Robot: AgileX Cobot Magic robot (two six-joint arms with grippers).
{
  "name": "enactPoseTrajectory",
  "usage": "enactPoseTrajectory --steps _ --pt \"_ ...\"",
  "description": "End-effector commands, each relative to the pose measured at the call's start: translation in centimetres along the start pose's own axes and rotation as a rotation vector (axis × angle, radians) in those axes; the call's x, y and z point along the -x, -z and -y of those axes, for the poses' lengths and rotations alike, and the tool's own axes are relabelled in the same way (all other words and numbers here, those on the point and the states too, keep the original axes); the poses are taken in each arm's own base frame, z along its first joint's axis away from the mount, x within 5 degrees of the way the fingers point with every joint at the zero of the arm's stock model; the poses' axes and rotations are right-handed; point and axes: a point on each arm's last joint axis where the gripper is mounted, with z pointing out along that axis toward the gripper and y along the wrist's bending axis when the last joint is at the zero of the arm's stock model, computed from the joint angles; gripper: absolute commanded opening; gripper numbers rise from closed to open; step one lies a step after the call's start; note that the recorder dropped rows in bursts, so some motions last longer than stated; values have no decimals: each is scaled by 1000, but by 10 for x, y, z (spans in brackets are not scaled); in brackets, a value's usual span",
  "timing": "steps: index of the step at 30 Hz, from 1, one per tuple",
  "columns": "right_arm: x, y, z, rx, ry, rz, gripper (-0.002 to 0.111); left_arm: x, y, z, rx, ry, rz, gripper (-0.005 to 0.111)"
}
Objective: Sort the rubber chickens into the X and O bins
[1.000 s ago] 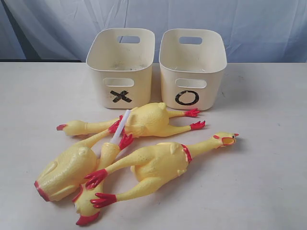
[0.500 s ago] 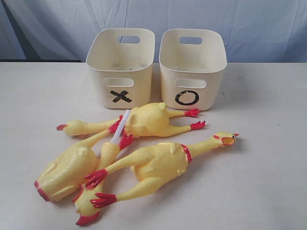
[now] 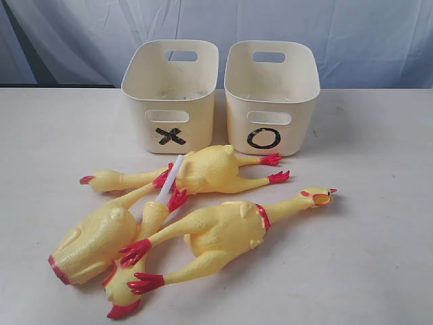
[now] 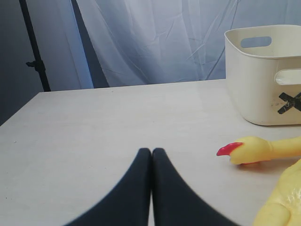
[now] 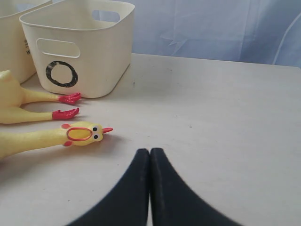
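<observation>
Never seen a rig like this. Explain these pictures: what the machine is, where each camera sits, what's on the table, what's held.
It is a robot with two arms, each ending in a pinching tool. One picture comes from a camera off the arms, overlooking the table; the arms are outside it. The other two come from wrist cameras: the black shape is the left tool in one, the right tool in the other. Both are shut and hold nothing. On the table lie three rubber chickens, one of them in two pieces, overlapping, in front of two tubs side by side, the X bin and the O bin.
</observation>
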Motion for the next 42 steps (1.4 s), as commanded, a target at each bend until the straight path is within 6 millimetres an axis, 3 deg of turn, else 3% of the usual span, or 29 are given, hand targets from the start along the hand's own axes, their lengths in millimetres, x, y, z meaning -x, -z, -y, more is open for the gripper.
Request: enactPoseTrajectory --steps 1,31,35,38,42 --pt "1 0 0 4 11 17 -1 1 0 0 -3 4 11 0" --pt "1 0 0 4 11 17 -1 1 0 0 1 -12 11 0" --pt "1 0 0 4 11 17 -1 2 0 -1 16 -77 30 0" --pt "1 0 0 4 11 17 -1 8 1 0 3 -7 96 0" --pt "1 0 0 4 11 17 -1 18 2 0 -28 215 202 0"
